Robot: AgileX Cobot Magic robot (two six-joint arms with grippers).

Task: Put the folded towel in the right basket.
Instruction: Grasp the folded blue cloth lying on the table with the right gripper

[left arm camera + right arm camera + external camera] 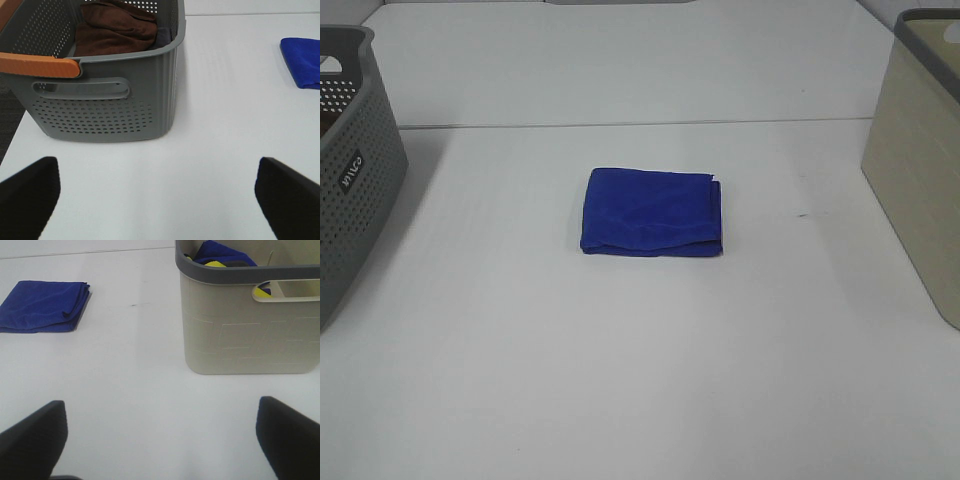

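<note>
A folded blue towel [653, 212] lies flat in the middle of the white table. It also shows in the left wrist view [303, 61] and in the right wrist view [44, 306]. The beige right basket [918, 160] stands at the right edge; the right wrist view shows its wall [250, 330], with blue and yellow cloth inside. My left gripper [160, 200] is open and empty above the table, near the grey basket. My right gripper [160, 440] is open and empty above the table, in front of the beige basket. Neither arm shows in the high view.
A grey perforated basket [348, 170] stands at the left edge. The left wrist view shows its wall [105, 105], an orange handle [40, 65] and a brown towel [117, 27] inside. A seam [640, 123] crosses the table behind the towel.
</note>
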